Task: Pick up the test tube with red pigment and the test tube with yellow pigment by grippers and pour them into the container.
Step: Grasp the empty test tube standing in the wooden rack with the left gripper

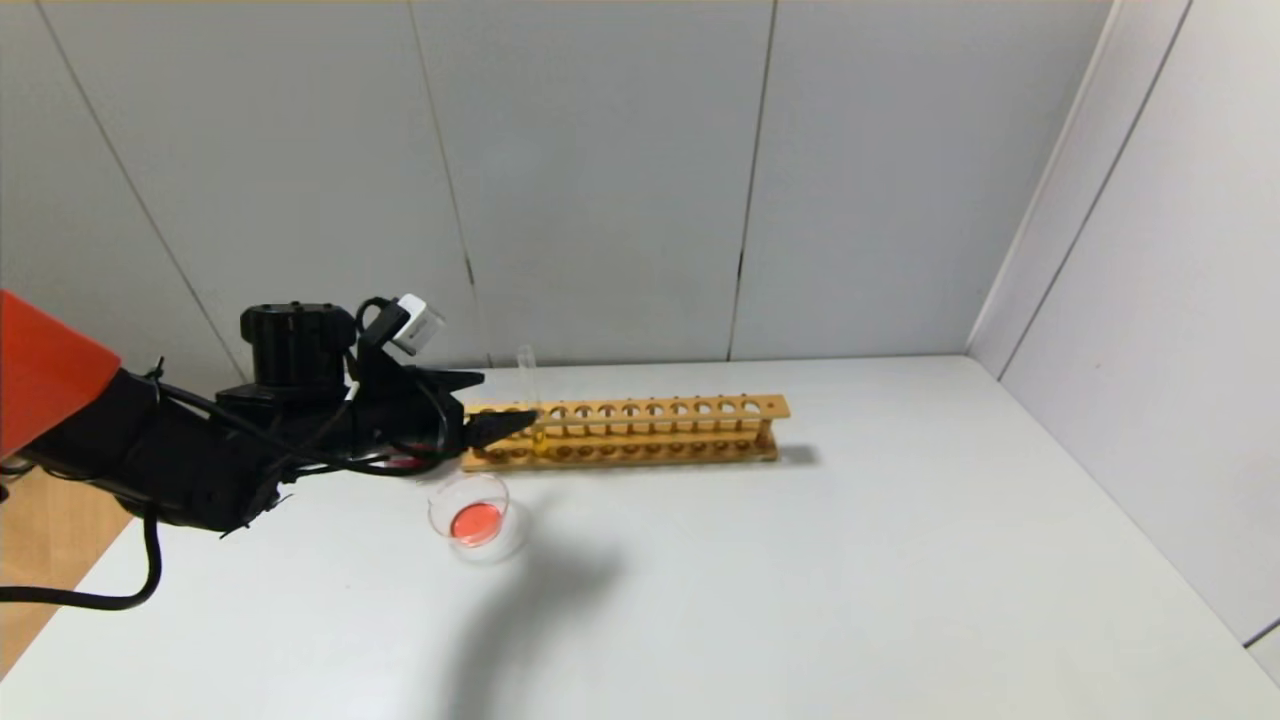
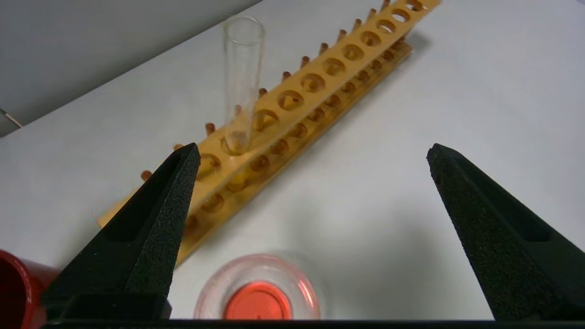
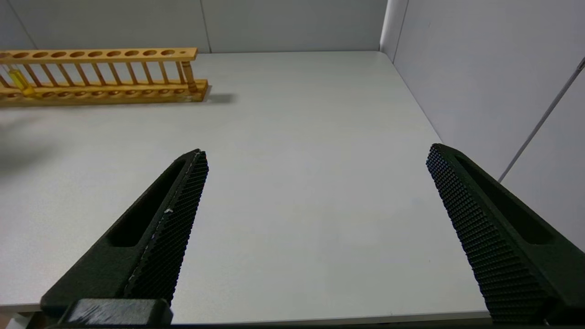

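The test tube with yellow pigment [image 1: 529, 395] stands upright in a wooden rack [image 1: 650, 430] near the rack's left end. It also shows in the left wrist view [image 2: 242, 82] and, at the frame's edge, in the right wrist view [image 3: 20, 81]. The container [image 1: 470, 515], a low clear dish, holds red liquid and sits in front of the rack; it also shows in the left wrist view [image 2: 258, 297]. My left gripper [image 1: 510, 396] is open and empty, just left of the tube, above the dish [image 2: 313, 148]. The test tube with red pigment is out of view. My right gripper [image 3: 317, 151] is open over bare table.
A dark red cup [image 2: 18, 292] stands to the left of the dish, mostly hidden behind my left gripper in the head view. The rack [image 3: 100, 73] has several empty holes. The white table [image 1: 800, 560] meets grey walls at the back and right.
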